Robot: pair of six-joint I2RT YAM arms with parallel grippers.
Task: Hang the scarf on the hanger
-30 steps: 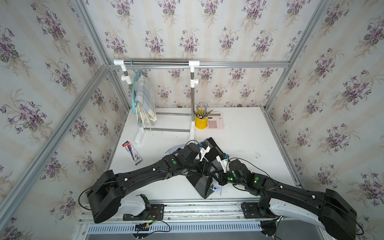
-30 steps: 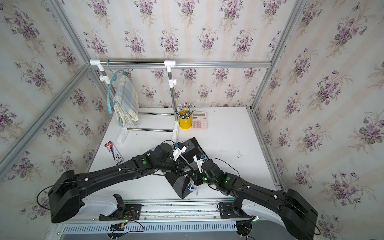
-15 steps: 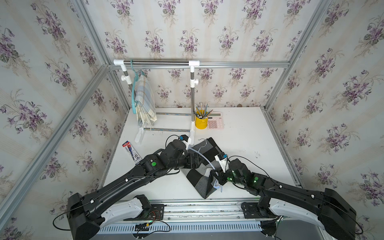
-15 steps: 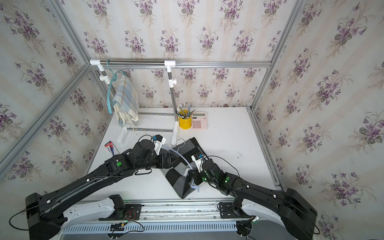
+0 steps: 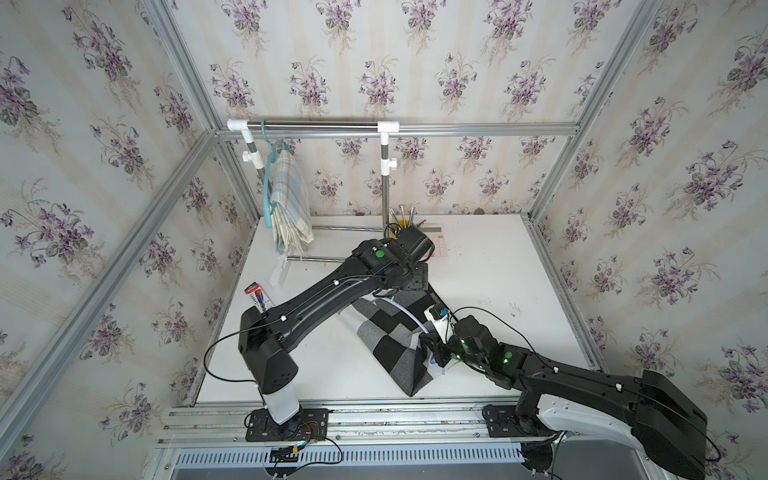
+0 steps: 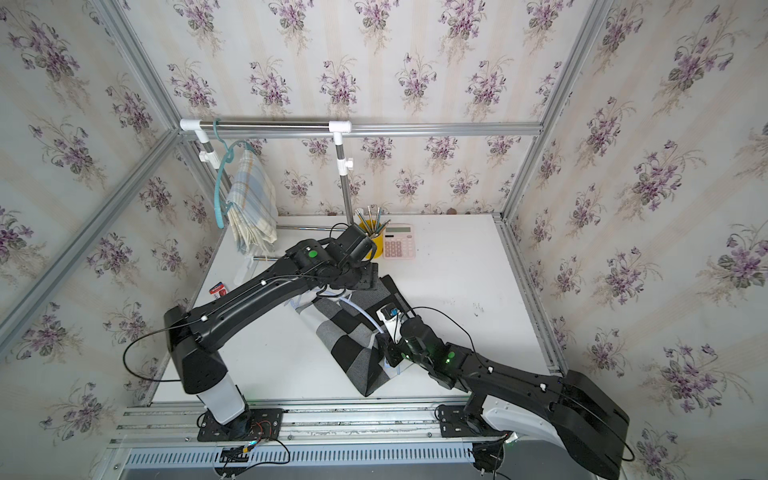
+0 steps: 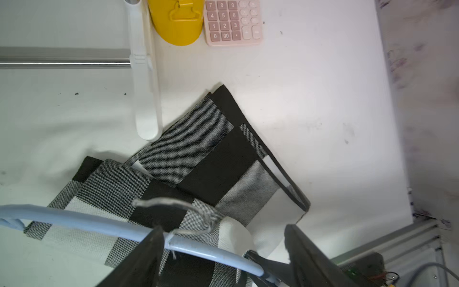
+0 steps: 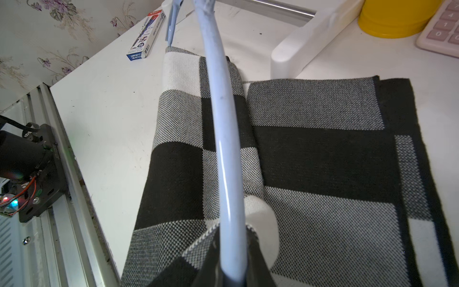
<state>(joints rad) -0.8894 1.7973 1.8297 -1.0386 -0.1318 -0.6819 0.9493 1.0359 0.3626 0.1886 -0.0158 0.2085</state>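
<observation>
Pale-blue hanger (image 8: 224, 139), pinched by right tool (image 8: 233, 246), shows in wrist and top views.

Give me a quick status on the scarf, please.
Status: right gripper shut on hanger; left gripper open over scarf. Scarf on table, under hanger. White rack foot beside its edge.

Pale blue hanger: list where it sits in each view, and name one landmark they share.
In a top view: the pale blue hanger crosses the checked scarf, between the arms.
In a top view: same spot on the scarf.
Left wrist: over the scarf, inside the open left claw.
Right wrist: over the scarf, gripped by the right claw.
Shared landmark: the pink calculator.
</observation>
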